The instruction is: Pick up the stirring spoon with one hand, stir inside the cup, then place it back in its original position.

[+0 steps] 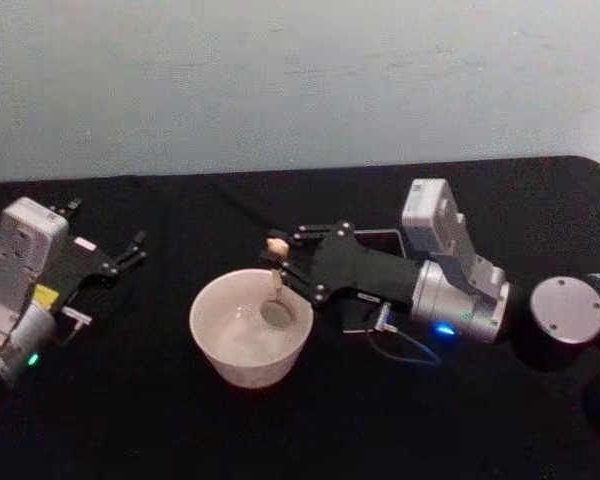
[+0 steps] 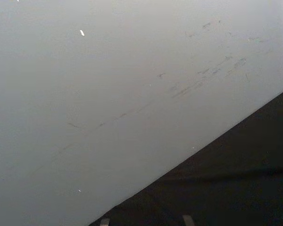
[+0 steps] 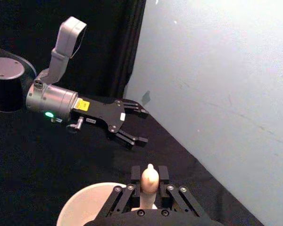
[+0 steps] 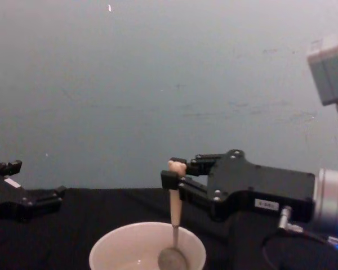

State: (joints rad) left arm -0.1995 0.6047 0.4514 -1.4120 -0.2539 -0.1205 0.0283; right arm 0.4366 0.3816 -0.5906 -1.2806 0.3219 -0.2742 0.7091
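The cream cup (image 1: 235, 340) stands on the black table in front of me. The stirring spoon (image 1: 276, 280) stands nearly upright in it, its metal bowl (image 4: 172, 259) down inside the cup (image 4: 118, 250) and its peach handle top (image 3: 149, 178) sticking out above the fingers. My right gripper (image 1: 277, 256) reaches in from the right, just above the cup's far rim, and is shut on the handle; it is also seen from the side (image 4: 172, 178). My left gripper (image 1: 105, 226) rests open at the table's left, apart from the cup.
A thin cable (image 1: 405, 348) loops on the table under the right wrist. A grey wall (image 4: 158, 84) rises behind the table's far edge. The black cloth (image 1: 130, 420) around the cup and near the front is bare.
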